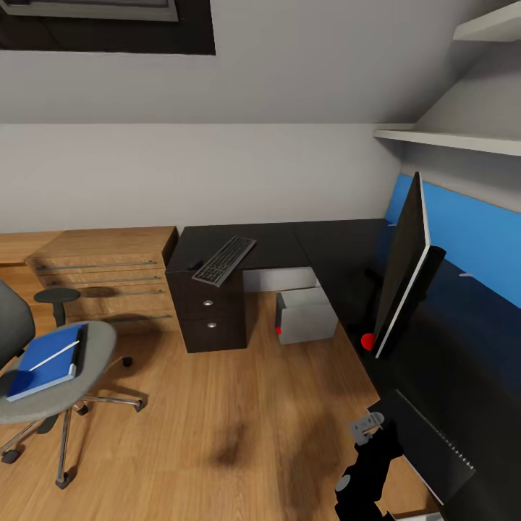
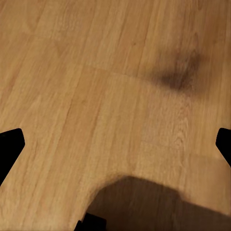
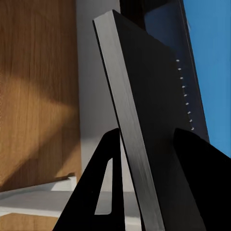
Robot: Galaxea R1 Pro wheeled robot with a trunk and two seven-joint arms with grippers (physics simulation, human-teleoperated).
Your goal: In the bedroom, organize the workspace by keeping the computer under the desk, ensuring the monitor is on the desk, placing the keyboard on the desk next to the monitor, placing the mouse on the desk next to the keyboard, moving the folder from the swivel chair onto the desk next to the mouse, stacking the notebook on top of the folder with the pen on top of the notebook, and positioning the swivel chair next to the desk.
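The right claw [image 3: 147, 139] is closed on the notebook [image 1: 434, 443]. In the right wrist view its two black fingers stand either side of the thin dark slab, with the row of pale binding dots running up the far edge. The grip is at one end, so most of the notebook hangs free. In the head view it sits at about 5 o'clock, held over the near end of the table [image 1: 325, 246]. It probably hangs there because it cannot be set down yet: it has to go on top of the folder.

The folder [image 1: 47, 362] lies flat on the chair [image 1: 65, 376] seat at 8 o'clock, well apart from the table, with the pen [image 1: 54, 356] slanted across it. The left claw [image 2: 120, 139] is spread wide and empty, pointing down at bare wooden floor [image 2: 96, 72], so it seems free to fetch the folder.

The monitor [image 1: 405, 268] stands edge-on at 3 o'clock on the table, in front of the blue panel. The keyboard [image 1: 224, 260] lies at 12 o'clock on the far wing, one corner jutting over the drawer unit's edge. It is well away from the monitor and will likely need moving closer. The computer [image 1: 307, 315] sits on the floor under the table, where the task wants it.
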